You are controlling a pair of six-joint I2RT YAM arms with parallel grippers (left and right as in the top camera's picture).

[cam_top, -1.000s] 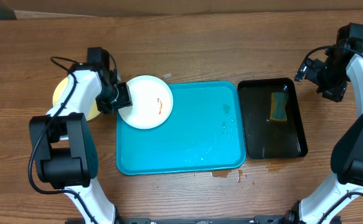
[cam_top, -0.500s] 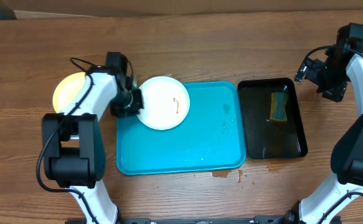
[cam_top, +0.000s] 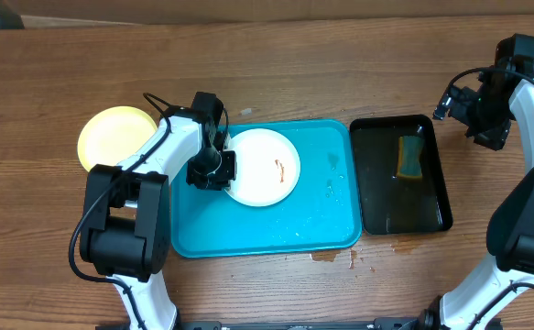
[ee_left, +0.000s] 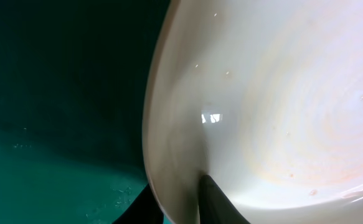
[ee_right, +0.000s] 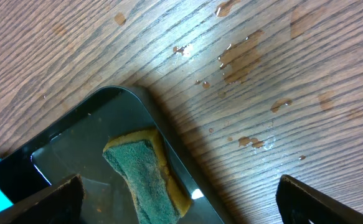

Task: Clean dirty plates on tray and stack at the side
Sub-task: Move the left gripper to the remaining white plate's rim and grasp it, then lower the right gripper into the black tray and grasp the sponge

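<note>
A white plate [cam_top: 265, 167] with a small brown smear sits over the left part of the turquoise tray [cam_top: 303, 220]. My left gripper [cam_top: 221, 169] is shut on its left rim; in the left wrist view the fingers [ee_left: 184, 202] pinch the plate's edge [ee_left: 262, 112] above the tray [ee_left: 56, 124]. A pale yellow plate [cam_top: 111, 137] lies on the table left of the tray. A third plate is not in view. My right gripper [cam_top: 457, 103] is open and empty, held above the table past the far right corner of the black tray; its fingertips [ee_right: 181, 199] show wide apart.
A glossy black tray [cam_top: 400, 213] right of the turquoise one holds a green-and-yellow sponge [cam_top: 410, 157], which also shows in the right wrist view [ee_right: 145, 177]. Water drops lie on the wood by it [ee_right: 240, 56] and at the turquoise tray's front edge [cam_top: 335, 257].
My left gripper has carried the white plate to the right, from over the tray's left rim to well inside the tray. The yellow plate is now uncovered. The right arm has not moved.
</note>
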